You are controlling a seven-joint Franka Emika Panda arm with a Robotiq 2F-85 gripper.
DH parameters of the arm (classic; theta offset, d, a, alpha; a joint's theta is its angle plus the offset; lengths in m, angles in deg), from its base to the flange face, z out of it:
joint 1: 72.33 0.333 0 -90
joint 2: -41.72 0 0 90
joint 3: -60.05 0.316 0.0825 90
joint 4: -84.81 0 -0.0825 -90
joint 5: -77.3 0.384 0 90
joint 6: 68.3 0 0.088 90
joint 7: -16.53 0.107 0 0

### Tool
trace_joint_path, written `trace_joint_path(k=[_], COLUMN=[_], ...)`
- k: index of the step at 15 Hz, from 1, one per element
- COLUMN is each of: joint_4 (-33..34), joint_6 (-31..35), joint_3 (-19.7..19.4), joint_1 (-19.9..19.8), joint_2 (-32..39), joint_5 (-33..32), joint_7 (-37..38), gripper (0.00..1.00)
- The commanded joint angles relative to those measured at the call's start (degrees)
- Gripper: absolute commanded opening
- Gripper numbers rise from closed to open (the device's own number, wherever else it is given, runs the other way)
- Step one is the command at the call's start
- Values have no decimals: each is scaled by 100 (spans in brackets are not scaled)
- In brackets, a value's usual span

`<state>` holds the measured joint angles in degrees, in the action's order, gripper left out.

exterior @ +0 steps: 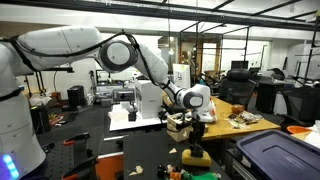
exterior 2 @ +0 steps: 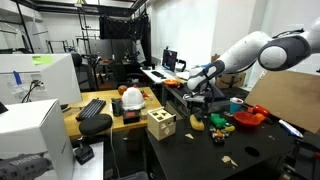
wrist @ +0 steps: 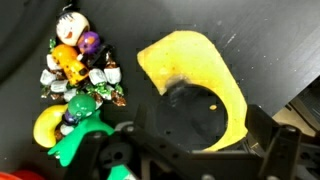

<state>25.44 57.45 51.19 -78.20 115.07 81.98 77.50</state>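
Racks, monitors and cluttered desks crowd the lab room behind the black table (exterior 2: 262,150). Over that table the white arm (exterior: 140,55) reaches out in a long bend. Its elbow is raised, its forearm slopes down, and its wrist is turned so the gripper (exterior: 197,122) points straight down at the table top. The jaws stand wide apart and hold nothing. In the wrist view the two dark fingers (wrist: 268,150) have only the table and a yellow toy (wrist: 195,70) showing between them. In an exterior view the gripper hangs clear above the table, with that yellow toy right beneath it.

The table top is matt black and scattered with playthings. The yellow toy lies flat on it, touching nothing else. A heap of small toys (wrist: 80,65) sits just beside it on the table, and a green toy (wrist: 85,130) lies at the heap's end nearer the gripper. Elsewhere on the table are a red toy (exterior 2: 250,117) and a wooden box (exterior 2: 160,124) with holes cut in it. A keyboard (exterior 2: 90,108) lies beyond the table's end, and a blue bin (exterior: 275,152) stands beside the table.

The yellow toy is a broad crescent. Its long axis lies level on the table and slants across the line between the fingers. Its hollow side faces the green toy, and its outer curve faces away from the heap.
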Motion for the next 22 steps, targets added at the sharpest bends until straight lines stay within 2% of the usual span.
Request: trace_joint_path(k=[1, 8, 15, 21, 22], joint_4=[14, 318, 448, 709, 761], joint_6=[-160, -334, -543, -1015, -1099], joint_3=[52, 136, 243, 346, 355], joint_1=[-138, -352, -426, -522, -535], joint_2=[-42, 204, 325, 540, 574], joint_5=[-175, -5, 202, 412, 449], joint_7=[-775, -2140, -2820, -3217, -3268], gripper=[100, 100, 100, 100, 75])
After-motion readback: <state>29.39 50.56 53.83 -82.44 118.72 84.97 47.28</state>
